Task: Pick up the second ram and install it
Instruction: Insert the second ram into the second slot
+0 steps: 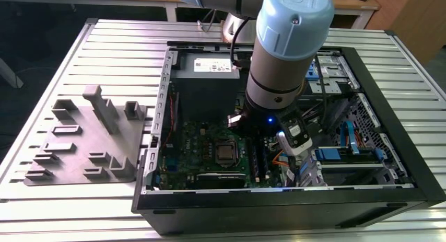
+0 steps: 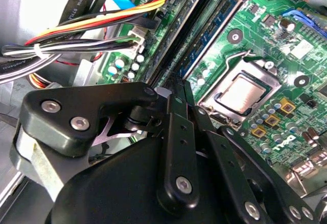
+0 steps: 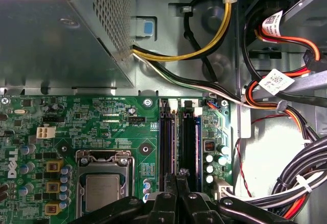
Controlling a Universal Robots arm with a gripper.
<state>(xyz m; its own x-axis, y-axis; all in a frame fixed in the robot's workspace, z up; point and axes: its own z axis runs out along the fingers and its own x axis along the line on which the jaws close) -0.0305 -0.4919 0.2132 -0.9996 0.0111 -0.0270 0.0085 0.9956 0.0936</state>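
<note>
Well, deep in the case [image 1: 279, 213] over the board [image 3: 102, 132], my claw [image 3: 180, 175] looks clamped on the ram [image 3: 174, 142], edge-up along its slot [image 3: 167, 142], so I'd press straight down, evenly, without tilting.

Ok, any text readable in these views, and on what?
White label on the power supply: print too small to read.
White tags on the cables: too small to read.
Motherboard: white lettering too small to read, plus a brand mark, not quoted.
Black cable: white lettering, illegible.
</note>
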